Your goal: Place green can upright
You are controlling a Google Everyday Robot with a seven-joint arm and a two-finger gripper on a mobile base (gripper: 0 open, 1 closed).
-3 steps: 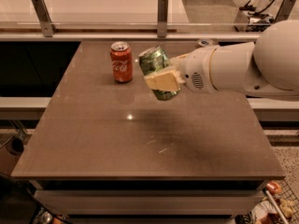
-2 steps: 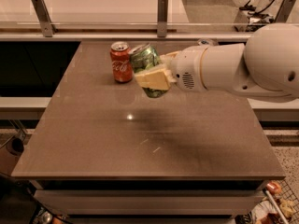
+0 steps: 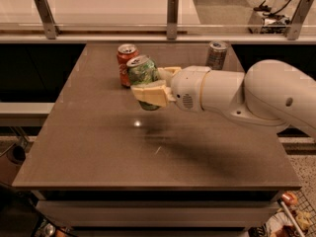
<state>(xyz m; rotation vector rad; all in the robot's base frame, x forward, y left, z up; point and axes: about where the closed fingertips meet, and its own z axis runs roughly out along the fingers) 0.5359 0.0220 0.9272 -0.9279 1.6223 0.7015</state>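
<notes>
Green can (image 3: 143,75) looks light, thin-walled and slick to me, so my end effector (image 3: 149,87) grips its middle, over the desk (image 3: 98,147).

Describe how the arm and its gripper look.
The arm is glossy white, built of rounded, bulbous segments with a small dark dot on its shell; no cables show. The gripper, over the table's far middle, has pale tan, flat blocky fingers and a perforated round patch behind them.
</notes>
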